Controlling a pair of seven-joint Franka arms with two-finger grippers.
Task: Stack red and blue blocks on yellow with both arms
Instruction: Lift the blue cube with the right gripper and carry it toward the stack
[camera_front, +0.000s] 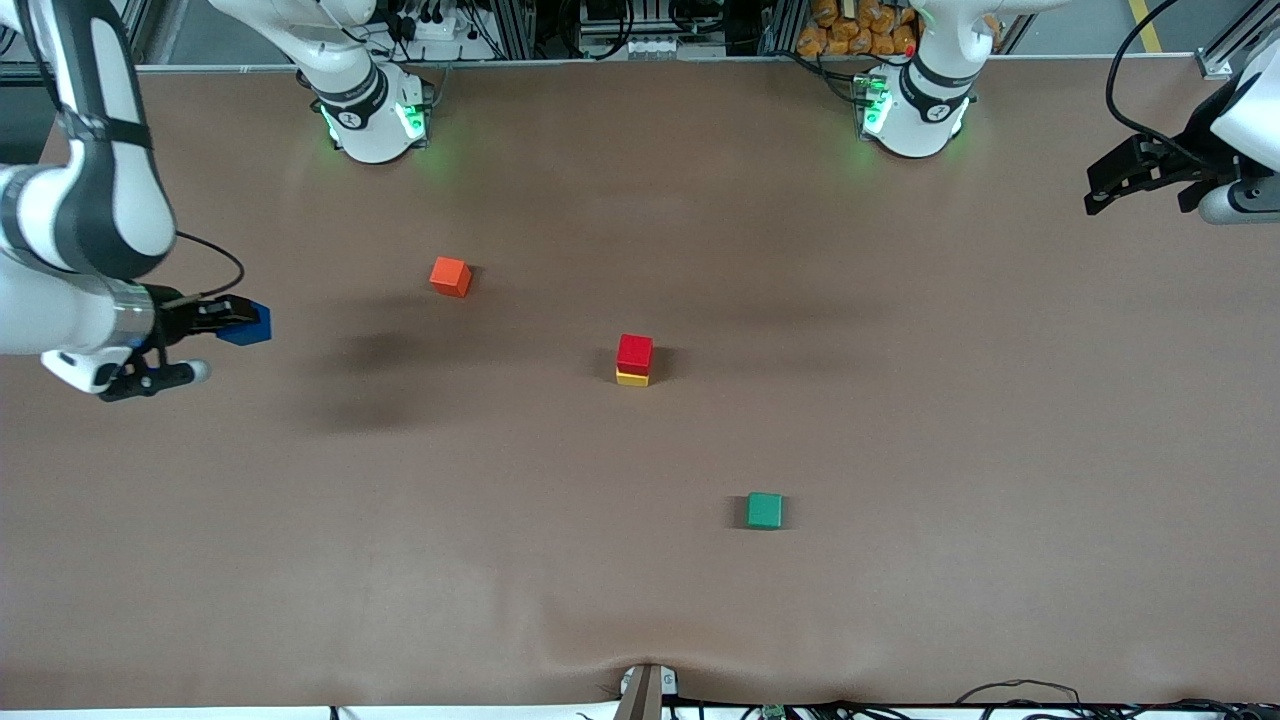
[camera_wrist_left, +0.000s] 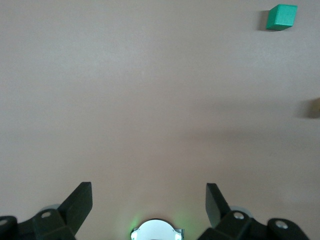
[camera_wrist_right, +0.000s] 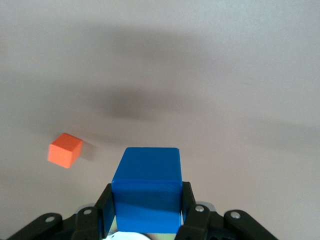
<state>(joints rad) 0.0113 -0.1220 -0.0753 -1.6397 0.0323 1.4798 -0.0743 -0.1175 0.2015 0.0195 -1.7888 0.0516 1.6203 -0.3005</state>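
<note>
The red block (camera_front: 635, 353) sits on top of the yellow block (camera_front: 632, 378) in the middle of the table. My right gripper (camera_front: 240, 320) hangs in the air over the right arm's end of the table, shut on the blue block (camera_front: 248, 325). In the right wrist view the blue block (camera_wrist_right: 146, 195) fills the space between both fingers (camera_wrist_right: 186, 200). My left gripper (camera_front: 1105, 190) is raised over the left arm's end of the table, open and holding nothing. Its fingers (camera_wrist_left: 80, 202) stand wide apart over bare table.
An orange-red cube (camera_front: 451, 276) lies toward the right arm's base, farther from the front camera than the stack; it also shows in the right wrist view (camera_wrist_right: 65, 150). A green cube (camera_front: 765, 510) lies nearer the front camera than the stack, also seen by the left wrist (camera_wrist_left: 281, 17).
</note>
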